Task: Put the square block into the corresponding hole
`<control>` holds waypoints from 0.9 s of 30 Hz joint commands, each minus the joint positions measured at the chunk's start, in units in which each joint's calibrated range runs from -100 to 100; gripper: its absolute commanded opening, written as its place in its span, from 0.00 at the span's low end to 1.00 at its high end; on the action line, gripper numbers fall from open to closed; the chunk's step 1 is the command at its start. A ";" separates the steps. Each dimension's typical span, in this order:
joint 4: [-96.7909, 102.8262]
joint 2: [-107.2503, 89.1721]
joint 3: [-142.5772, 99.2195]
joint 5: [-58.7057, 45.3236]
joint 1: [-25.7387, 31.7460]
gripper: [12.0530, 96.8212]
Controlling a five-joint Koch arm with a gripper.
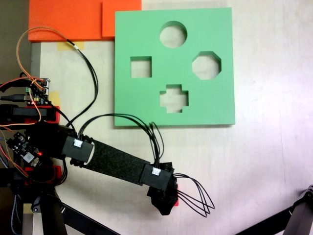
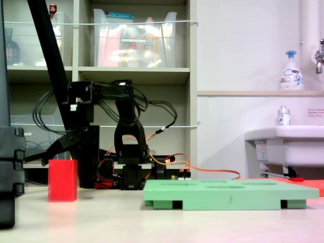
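Observation:
The square block (image 2: 63, 180), a small red foam cube, stands on the table left of the green foam board (image 2: 230, 195). My gripper (image 2: 66, 171) is open over it. One jaw slants out to the block's upper left and the other stands upright just to its right. From above, the gripper (image 1: 166, 203) covers nearly all of the block (image 1: 175, 202), leaving a red sliver at its right side. The square hole (image 1: 141, 67) is the left cut-out of the board (image 1: 137, 29), well above the gripper in that view.
The board also has round (image 1: 173, 34), octagonal (image 1: 206, 65) and cross-shaped (image 1: 174, 98) cut-outs. Orange foam sheets (image 1: 68, 19) lie at the top left. Circuit boards and wires (image 1: 34, 90) sit at the arm's base. A black stand leg (image 1: 293, 215) crosses the bottom right.

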 commanded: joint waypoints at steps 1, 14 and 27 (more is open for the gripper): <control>-2.42 0.41 3.31 -0.68 -0.34 0.69; -2.22 4.74 3.61 -1.17 -0.98 0.39; -4.92 5.16 2.81 0.88 -1.22 0.28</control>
